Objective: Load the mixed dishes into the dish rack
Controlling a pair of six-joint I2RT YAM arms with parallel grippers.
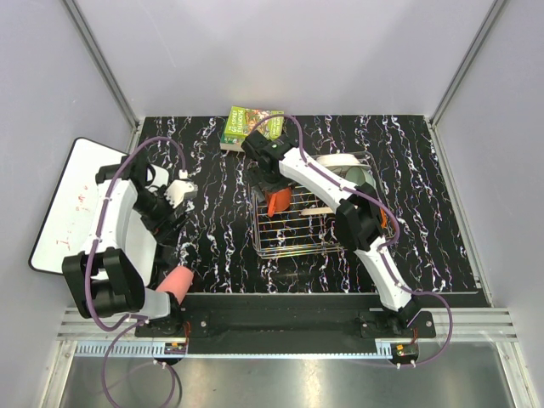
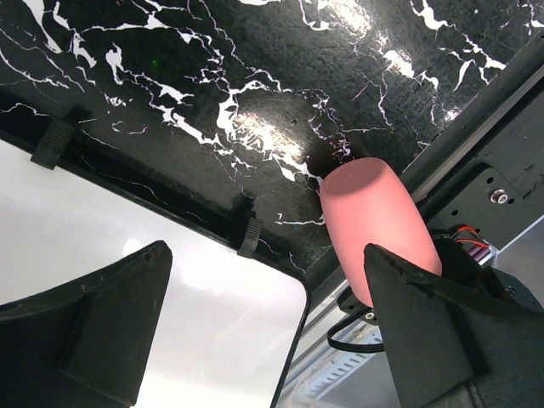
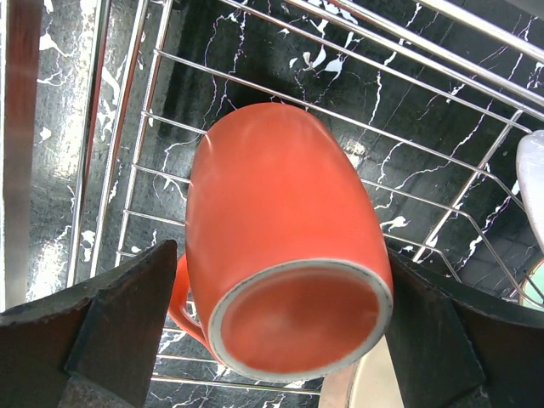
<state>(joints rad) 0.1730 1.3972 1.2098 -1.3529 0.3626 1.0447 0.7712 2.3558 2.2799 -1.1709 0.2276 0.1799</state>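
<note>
A salmon-pink cup (image 1: 175,281) lies on its side at the table's near edge by the left arm's base; it also shows in the left wrist view (image 2: 374,221). My left gripper (image 1: 170,223) (image 2: 268,255) is open and empty, hovering above it and the board's corner. My right gripper (image 1: 276,202) (image 3: 280,255) is open inside the dish rack (image 1: 289,248), its jaws wide on either side of an orange-red cup (image 3: 280,229), which sits bottom-up on the wire bars (image 3: 255,85). A white plate (image 1: 338,161) and a pale green bowl (image 1: 359,177) stand at the rack's far right.
A green book (image 1: 246,125) lies at the back, just behind the right wrist. A white board with red scribbles (image 1: 68,204) lies off the table's left edge (image 2: 170,306). A wooden spatula lies in the rack.
</note>
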